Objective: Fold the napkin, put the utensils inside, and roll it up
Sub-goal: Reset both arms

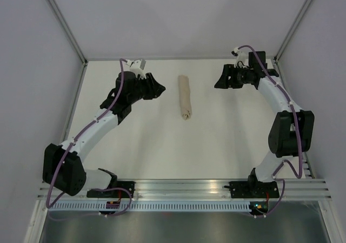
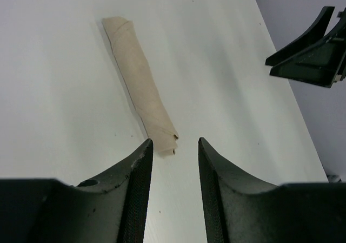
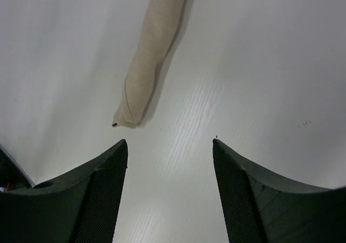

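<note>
The napkin (image 1: 185, 97) lies rolled into a slim tan cylinder at the middle of the white table, running near to far. It shows in the left wrist view (image 2: 138, 75) and the right wrist view (image 3: 148, 64) too. The utensils are hidden; only a tiny dark spot (image 3: 114, 125) shows at one end of the roll. My left gripper (image 1: 161, 90) hovers just left of the roll, open and empty (image 2: 174, 141). Further off to the roll's right is my right gripper (image 1: 218, 82), open wide with nothing between its fingers (image 3: 170, 141).
Grey walls with metal corner posts (image 1: 65, 24) enclose the table on three sides. The arm bases stand on a rail (image 1: 184, 189) at the near edge. My right gripper's fingers (image 2: 308, 53) show at the top right of the left wrist view.
</note>
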You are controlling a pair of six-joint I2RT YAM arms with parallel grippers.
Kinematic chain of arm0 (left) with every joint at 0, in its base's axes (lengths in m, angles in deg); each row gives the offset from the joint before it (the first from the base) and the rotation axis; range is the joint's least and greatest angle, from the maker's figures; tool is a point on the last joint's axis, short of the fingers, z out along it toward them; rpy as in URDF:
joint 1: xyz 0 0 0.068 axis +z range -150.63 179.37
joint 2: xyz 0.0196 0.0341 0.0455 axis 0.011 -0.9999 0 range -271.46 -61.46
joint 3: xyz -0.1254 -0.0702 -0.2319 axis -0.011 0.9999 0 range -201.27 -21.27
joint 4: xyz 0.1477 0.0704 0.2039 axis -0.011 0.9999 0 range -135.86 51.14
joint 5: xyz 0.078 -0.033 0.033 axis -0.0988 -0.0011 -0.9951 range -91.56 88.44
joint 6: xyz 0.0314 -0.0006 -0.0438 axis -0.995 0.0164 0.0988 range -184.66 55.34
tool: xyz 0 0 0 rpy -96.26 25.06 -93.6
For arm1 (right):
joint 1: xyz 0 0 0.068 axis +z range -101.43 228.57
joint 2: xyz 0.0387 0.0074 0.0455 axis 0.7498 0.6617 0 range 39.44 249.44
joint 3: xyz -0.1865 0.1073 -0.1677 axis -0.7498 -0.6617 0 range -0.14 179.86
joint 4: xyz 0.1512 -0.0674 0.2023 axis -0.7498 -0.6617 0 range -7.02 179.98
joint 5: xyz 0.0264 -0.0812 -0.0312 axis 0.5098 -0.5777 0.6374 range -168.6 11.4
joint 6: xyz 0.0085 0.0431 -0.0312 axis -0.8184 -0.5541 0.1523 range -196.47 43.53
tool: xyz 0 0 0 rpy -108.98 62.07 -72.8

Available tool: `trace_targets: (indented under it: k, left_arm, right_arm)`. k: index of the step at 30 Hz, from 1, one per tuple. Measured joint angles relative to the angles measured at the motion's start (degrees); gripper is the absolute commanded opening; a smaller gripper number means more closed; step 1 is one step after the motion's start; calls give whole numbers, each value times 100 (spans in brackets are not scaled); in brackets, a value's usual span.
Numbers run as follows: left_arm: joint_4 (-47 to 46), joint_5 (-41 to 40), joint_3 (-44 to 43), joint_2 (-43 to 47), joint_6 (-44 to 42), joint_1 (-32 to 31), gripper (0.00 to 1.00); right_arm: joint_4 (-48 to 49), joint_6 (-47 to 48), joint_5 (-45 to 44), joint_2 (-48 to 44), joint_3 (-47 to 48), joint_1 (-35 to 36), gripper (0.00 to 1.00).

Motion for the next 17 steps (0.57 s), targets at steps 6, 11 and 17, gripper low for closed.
trace_targets:
  k: [6,11,17]
  left_arm:
    - [212,157,684,807,-17,0,45]
    - [404,190,793,1091,-22,0,46]
    - [511,201,793,1290,-57,0,46]
  right_arm:
    - [28,367,-315,-1097,-717,-374,74]
    - [153,577,-527,-1797,-1047,-328,75]
    - [308,671,-667,-1860,-1088,-330,77]
